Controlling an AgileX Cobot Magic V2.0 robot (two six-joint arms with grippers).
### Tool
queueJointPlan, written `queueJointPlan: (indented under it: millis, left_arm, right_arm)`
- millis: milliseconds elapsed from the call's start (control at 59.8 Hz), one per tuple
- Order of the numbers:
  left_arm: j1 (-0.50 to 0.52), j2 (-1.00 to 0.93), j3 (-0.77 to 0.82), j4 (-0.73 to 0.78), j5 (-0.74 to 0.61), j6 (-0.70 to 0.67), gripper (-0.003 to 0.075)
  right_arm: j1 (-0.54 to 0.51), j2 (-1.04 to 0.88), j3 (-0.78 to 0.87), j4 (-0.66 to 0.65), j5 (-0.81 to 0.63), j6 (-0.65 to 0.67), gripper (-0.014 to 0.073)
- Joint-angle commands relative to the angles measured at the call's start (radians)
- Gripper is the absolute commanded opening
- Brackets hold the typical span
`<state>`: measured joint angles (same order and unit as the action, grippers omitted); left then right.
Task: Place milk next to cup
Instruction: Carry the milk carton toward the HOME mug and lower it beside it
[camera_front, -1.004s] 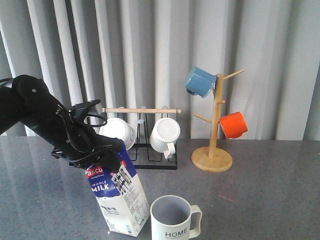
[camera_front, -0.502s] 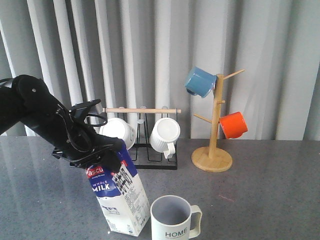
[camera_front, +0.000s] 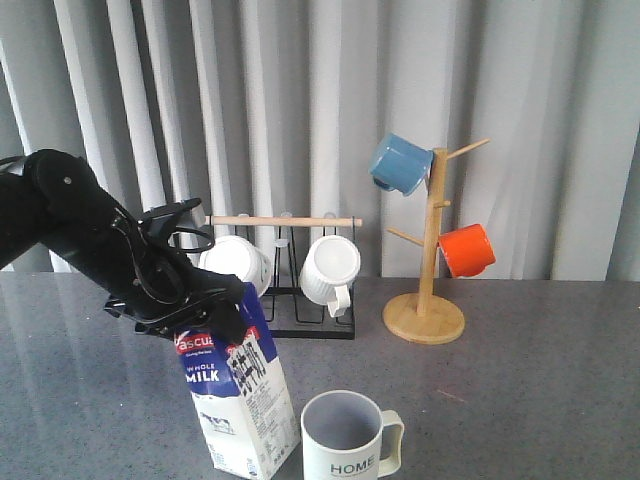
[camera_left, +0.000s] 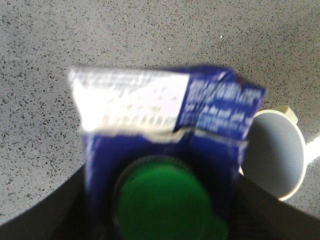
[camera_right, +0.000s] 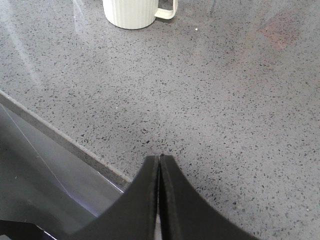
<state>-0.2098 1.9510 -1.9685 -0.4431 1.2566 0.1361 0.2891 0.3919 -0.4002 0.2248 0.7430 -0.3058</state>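
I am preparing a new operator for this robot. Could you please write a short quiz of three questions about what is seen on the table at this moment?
1. True or false: the left claw is opening around the top of the milk.
2. Which mugs hang on the wooden mug tree? A) two white ones B) a blue one and an orange one C) the HOME cup
3. Fill in: the milk carton is tilted, and the cup stands on its ____ side in the front view.

Key
1. True; the right claw is shut on nothing.
2. B: the blue mug and the orange mug.
3. Right.
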Motion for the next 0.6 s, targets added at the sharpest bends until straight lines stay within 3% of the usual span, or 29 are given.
queueJointPlan:
  millis: [0,586]
  left_arm:
    - [-0.003,-0.053,-0.028,-0.045,-0.003,0.001,0.047]
    - [-0.003,-0.071,-0.028,-0.096,-0.003,-0.027,0.0476]
  right_arm:
    - [-0.003,0.008,-0.026,0.004,-0.061,0.001,-0.0004]
    - [-0.003,0.008,-0.026,0.003,-0.062,0.001,-0.0004]
